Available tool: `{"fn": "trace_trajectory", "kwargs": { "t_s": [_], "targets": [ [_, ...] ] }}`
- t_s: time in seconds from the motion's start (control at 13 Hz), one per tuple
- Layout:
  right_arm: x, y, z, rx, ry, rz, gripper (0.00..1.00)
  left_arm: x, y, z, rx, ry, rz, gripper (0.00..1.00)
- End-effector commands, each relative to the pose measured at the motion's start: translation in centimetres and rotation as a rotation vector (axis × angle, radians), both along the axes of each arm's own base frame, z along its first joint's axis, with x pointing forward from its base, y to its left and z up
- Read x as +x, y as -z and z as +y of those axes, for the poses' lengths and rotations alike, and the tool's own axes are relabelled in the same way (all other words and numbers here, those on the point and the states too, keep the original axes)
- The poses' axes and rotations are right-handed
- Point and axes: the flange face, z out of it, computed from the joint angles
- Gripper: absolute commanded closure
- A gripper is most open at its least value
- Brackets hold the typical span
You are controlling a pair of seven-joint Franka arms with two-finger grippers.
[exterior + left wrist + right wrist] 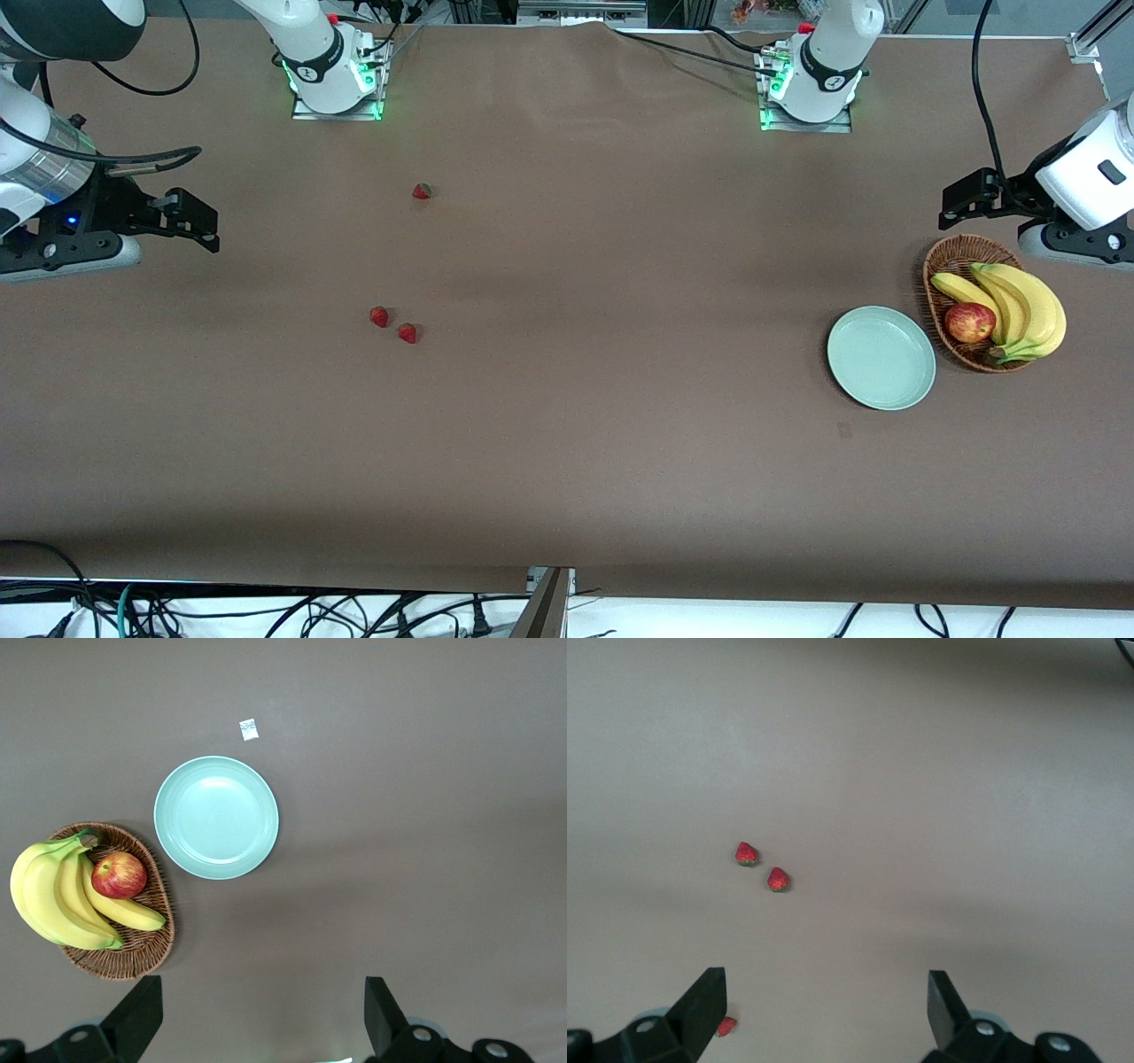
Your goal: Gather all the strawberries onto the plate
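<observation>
We are viewing the plate [881, 357] at 4 o'clock on the desk [567, 461], empty; three strawberries [407, 333] are lying at 9 o'clock. Left end effector [263, 1014] and right end effector [824, 1010] are hovering wide. Berries risk rolling or slipping during pinching.

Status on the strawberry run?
Left claw open, up by the basket; right claw open, waiting at its table end. Three strawberries on the table, none in the plate. Nothing in the way.
</observation>
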Motion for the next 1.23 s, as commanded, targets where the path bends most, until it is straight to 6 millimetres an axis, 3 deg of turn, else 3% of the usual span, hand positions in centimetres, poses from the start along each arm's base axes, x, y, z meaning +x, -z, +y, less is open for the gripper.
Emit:
{"fn": "trace_trajectory", "kwargs": {
  "t_s": [0.0, 1.15],
  "targets": [
    [0.07, -0.73, 0.42, 0.011, 0.002, -0.029, 0.00, 0.43, -0.41, -0.07, -0.006, 0.001, -0.005, 0.00],
    [0.12, -1.16, 0.66, 0.045, 0.027, -0.030, 0.00, 0.44, -0.47, 0.02, -0.006, 0.000, -0.006, 0.00]
  ]
}}
